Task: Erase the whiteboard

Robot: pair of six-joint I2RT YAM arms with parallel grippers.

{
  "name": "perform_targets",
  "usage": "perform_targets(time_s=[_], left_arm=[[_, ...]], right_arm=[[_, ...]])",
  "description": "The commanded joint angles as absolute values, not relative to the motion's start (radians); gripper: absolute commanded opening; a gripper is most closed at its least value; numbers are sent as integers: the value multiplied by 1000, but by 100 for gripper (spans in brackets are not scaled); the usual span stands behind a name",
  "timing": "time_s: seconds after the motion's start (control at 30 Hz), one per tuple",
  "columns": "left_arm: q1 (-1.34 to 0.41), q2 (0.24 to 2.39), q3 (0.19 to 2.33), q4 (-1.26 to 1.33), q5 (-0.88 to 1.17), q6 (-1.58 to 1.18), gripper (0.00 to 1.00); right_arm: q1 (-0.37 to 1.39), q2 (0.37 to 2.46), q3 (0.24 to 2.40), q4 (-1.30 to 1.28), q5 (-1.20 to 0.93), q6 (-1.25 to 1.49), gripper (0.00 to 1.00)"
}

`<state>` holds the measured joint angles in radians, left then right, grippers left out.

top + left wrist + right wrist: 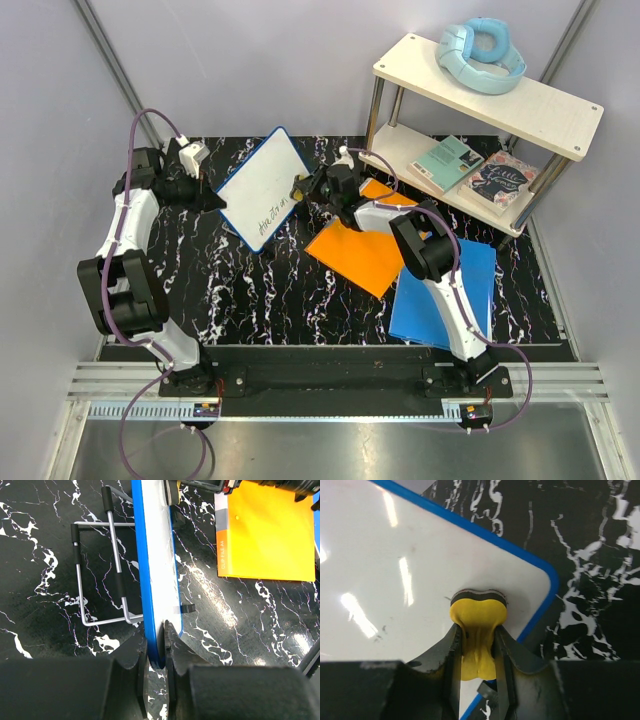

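Note:
The whiteboard (262, 187), white with a thin blue frame, stands tilted on a wire stand (100, 575) at the back of the table. Black handwriting (272, 212) shows near its lower edge. My left gripper (212, 196) is shut on the board's left edge (155, 600), seen edge-on in the left wrist view. My right gripper (300, 188) is shut on a yellow foam eraser (478, 622) and presses its dark felt face against the board's white surface (395, 595) near a rounded corner. That part of the board looks clean, with faint smudges.
An orange folder (362, 247) lies right of the board, also in the left wrist view (265, 535). A blue folder (445, 295) lies at the front right. A two-tier white shelf (490, 95) at the back right holds blue headphones (480, 52) and two books (478, 172).

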<state>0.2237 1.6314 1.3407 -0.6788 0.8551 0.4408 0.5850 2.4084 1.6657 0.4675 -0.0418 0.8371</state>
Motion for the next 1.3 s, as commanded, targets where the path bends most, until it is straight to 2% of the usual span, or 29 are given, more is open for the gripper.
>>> perform_targets(time_s=[0.0,0.43,0.7,0.83,1.27], left_arm=[[206,1643,1322,-693,732,644,0],[206,1632,1315,-695,716,657,0],[206,1638,1313,-699,718,647,0],[206,1649,1316,-698,715,632,0],[206,1660,1321,-698,716,611,0]], right_arm=[[569,2398,1626,483,75,879,0],[552,2470,1842,476,17,868,0],[580,2413,1730,499,-109,910,0],[609,2378,1675,450,-107,929,0],[750,2418,1733,405,-133,1032,0]])
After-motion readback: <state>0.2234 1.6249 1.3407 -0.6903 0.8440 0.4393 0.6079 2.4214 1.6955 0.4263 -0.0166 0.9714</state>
